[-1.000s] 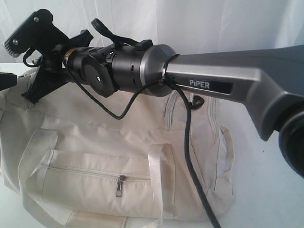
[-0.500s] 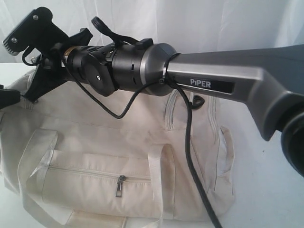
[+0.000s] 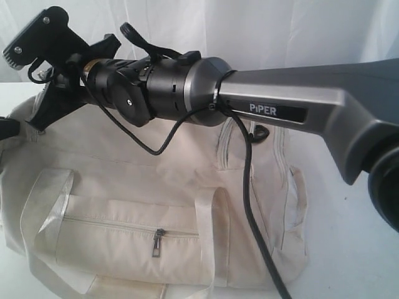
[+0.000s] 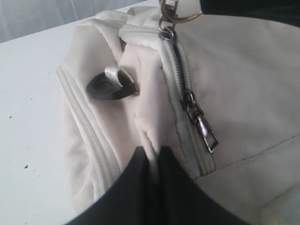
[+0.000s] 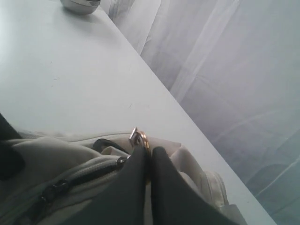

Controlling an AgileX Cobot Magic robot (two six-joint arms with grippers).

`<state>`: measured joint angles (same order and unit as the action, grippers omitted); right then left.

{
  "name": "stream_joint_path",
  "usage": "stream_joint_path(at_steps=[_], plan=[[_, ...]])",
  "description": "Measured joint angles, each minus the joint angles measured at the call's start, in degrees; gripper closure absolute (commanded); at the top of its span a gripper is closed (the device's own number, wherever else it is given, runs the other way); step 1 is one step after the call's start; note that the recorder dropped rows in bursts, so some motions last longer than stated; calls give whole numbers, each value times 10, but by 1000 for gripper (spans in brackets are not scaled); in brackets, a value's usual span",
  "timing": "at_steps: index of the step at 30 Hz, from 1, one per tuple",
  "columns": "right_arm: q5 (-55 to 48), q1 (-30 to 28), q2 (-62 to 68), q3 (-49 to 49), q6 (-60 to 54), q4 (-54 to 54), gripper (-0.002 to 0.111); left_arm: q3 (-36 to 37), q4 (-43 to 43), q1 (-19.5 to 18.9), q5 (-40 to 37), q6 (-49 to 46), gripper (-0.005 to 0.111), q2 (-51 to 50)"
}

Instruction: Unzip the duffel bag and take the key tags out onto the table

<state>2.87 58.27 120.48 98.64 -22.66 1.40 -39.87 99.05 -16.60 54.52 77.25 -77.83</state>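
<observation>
On the white table [image 3: 349,249] lies the bag [image 3: 156,187], its top zip [image 4: 180,93] closed. At one end the left claw [image 4: 152,161] pinches a fabric fold, while the right claw [image 5: 147,152] is clamped on the ring pull [image 5: 139,137].

Duffel bag [image 3: 124,187]: large, cream fabric, slumped and creased on the plain white table [image 3: 349,249]. The front pocket [image 3: 124,252] faces the exterior view; its grey zip [image 3: 112,223] is shut, with a small metal pull [image 3: 158,244] hanging down. A pale webbing handle [image 3: 209,237] loops over the pocket face. The top zipper [image 4: 178,84] runs along the crest, shut along the stretch in view. One slider's flat metal tab [image 4: 205,133] lies on the tape; a second slider at the bag's end carries a brass-coloured ring pull [image 4: 180,18], standing up. Fabric beside the zipper is bunched into a raised fold [image 4: 145,126]
</observation>
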Motion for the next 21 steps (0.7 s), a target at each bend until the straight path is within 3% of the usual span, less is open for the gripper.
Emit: stream_joint_path(at_steps=[9, 13, 21], plan=[[67, -57, 6, 4, 0, -3, 108, 0, -13, 4, 12, -2, 107, 1], [75, -80, 52, 53, 0, -4, 108, 1, -9, 5, 11, -2, 107, 1], [25, -100, 64, 71, -4, -4, 108, 0, -16, 6, 15, -3, 107, 2]])
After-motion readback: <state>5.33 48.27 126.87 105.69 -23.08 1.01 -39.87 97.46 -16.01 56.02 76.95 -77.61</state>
